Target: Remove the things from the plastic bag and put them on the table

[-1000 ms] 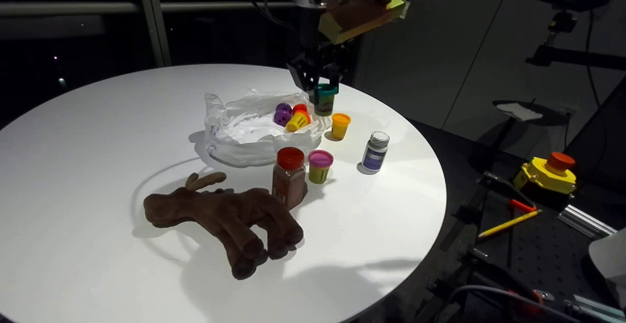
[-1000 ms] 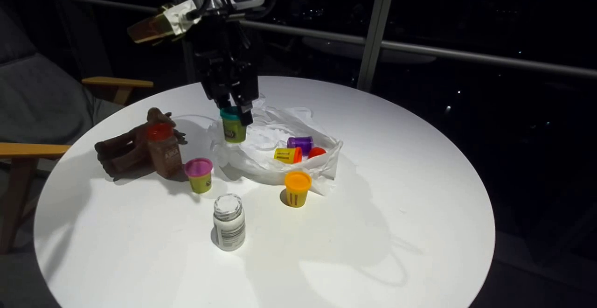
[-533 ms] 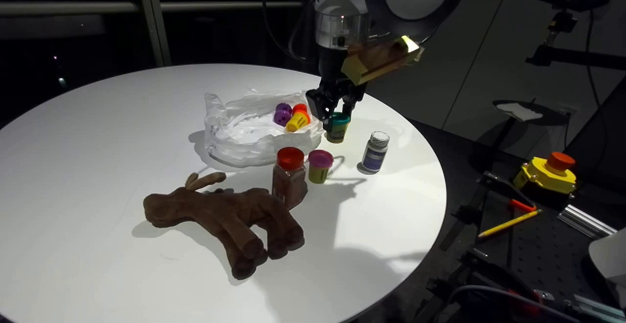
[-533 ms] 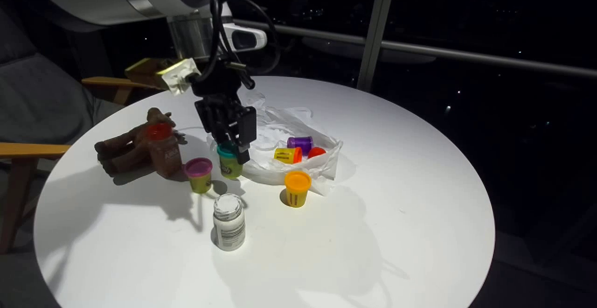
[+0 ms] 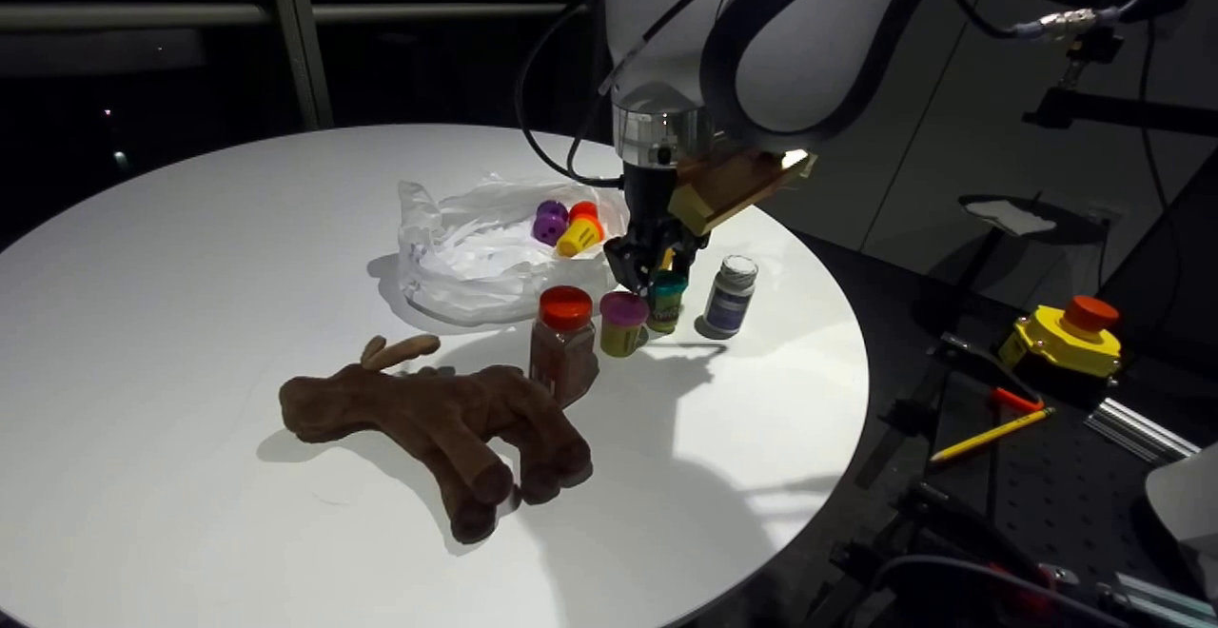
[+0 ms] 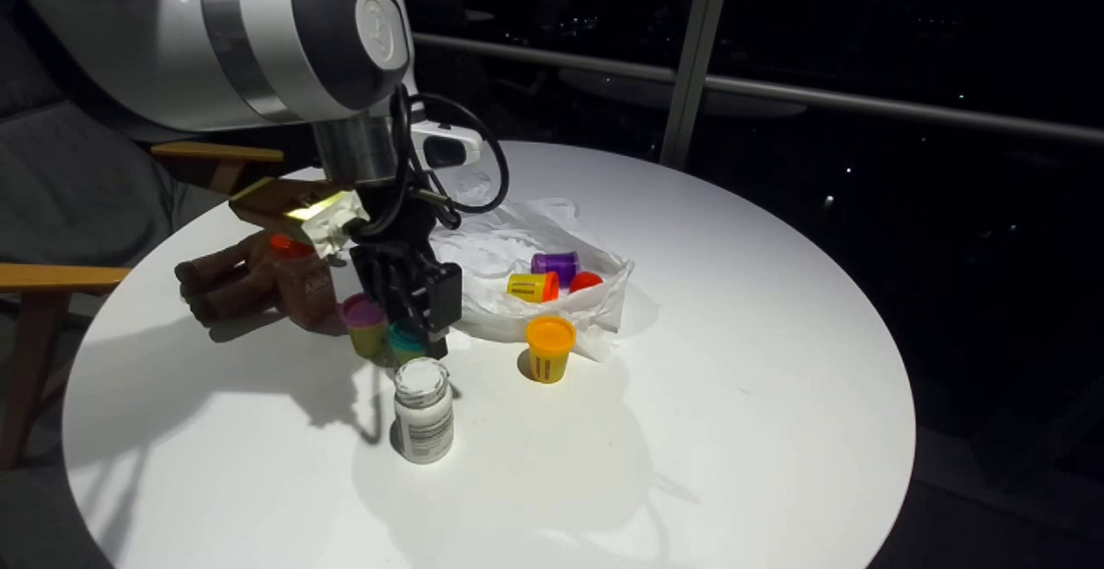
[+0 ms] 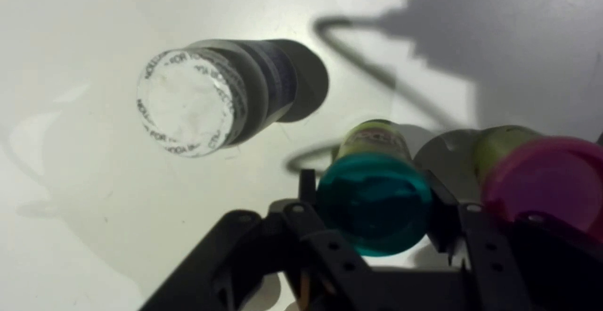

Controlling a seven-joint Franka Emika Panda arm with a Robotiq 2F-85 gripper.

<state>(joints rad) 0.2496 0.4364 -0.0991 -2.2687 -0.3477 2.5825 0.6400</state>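
Teal-lidded jar point(image 7: 377, 207) moved farther from plastic bag point(image 5: 476, 295), pinched by gripper point(image 7: 374, 195), purple jar point(image 6: 555, 267), yellow jar point(image 6: 526, 287) inside bag

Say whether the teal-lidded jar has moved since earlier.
Yes: in both exterior views, the teal-lidded jar has moved down, away from the plastic bag.

Brown plush point(image 5: 433, 409), teal-lidded jar point(image 7: 374, 195)
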